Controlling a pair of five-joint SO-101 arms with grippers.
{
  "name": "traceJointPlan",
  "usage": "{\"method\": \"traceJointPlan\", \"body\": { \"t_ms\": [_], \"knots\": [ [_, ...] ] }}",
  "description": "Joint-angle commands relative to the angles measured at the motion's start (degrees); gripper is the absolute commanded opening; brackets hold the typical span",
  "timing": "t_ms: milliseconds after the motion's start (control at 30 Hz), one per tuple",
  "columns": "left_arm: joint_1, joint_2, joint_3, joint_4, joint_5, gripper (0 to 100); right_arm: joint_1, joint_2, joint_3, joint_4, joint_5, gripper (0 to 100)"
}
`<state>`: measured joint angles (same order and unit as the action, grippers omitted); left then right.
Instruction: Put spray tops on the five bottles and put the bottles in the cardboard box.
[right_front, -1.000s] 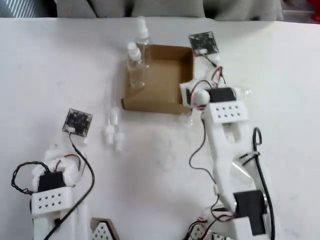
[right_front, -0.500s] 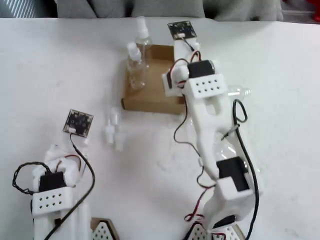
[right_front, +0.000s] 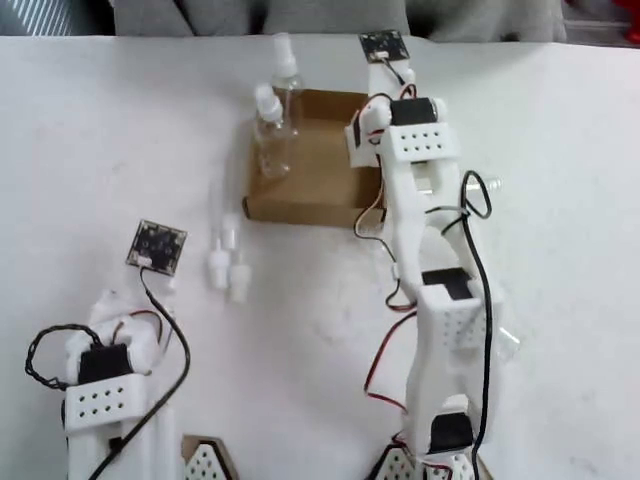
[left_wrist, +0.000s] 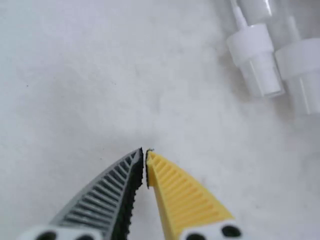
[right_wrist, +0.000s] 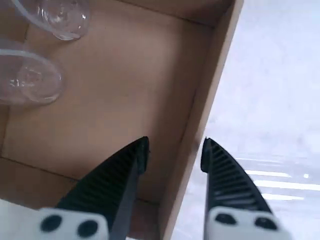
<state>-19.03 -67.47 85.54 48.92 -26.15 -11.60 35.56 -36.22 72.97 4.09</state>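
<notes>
Currently: right gripper (right_wrist: 175, 145), fingers spread, straddles the right wall of the brown cardboard box (right_front: 310, 207), probably to steady or shift it. Two clear plastic bottles (right_front: 272, 140), already capped, stand against its left wall. Left gripper (left_wrist: 145, 152), fingers pressed together, rests beside loose white spray tops (left_wrist: 255, 60) toward the near-left corner of the white table (right_front: 100, 120).

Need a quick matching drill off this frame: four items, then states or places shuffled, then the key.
1. left gripper
2. right gripper
3. capped bottles
4. loose spray tops

A. standing in the cardboard box
B. shut, over the table
C. lying on the table beside the box
D. open, astride the box's wall

Pairs: 1-B, 2-D, 3-A, 4-C
</notes>
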Motion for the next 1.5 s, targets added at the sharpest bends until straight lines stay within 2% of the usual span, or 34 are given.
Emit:
{"method": "traceJointPlan", "body": {
  "t_ms": [0,233,433,633,1067,1333,1467],
  "knots": [
    [-0.7,-1.0,-0.4,-1.6,-0.8,3,0.7,2.9,-6.9,1.5,0.4,14.8],
    [-0.5,-1.0,0.4,-3.8,-0.8,3,2.6,5.4,-12.4,6.1,0.4,14.9],
    [-0.6,-1.0,0.4,-3.8,-0.8,3,2.2,7.4,-12.7,5.9,0.5,14.9],
    [-0.6,-1.0,0.4,-3.8,-0.8,3,2.1,11.2,-12.7,6.1,5.2,14.7],
    [-0.6,-1.0,0.4,-3.8,-0.8,3,-1.3,15.7,-12.8,6.1,5.3,14.4],
    [-0.6,-1.0,0.4,-3.8,-0.8,3,-0.1,15.9,-12.2,6.2,5.3,14.4],
    [-0.6,-1.0,0.5,-3.8,-0.8,3,0.5,15.9,-12.2,6.2,5.3,6.7]
  ]
}}
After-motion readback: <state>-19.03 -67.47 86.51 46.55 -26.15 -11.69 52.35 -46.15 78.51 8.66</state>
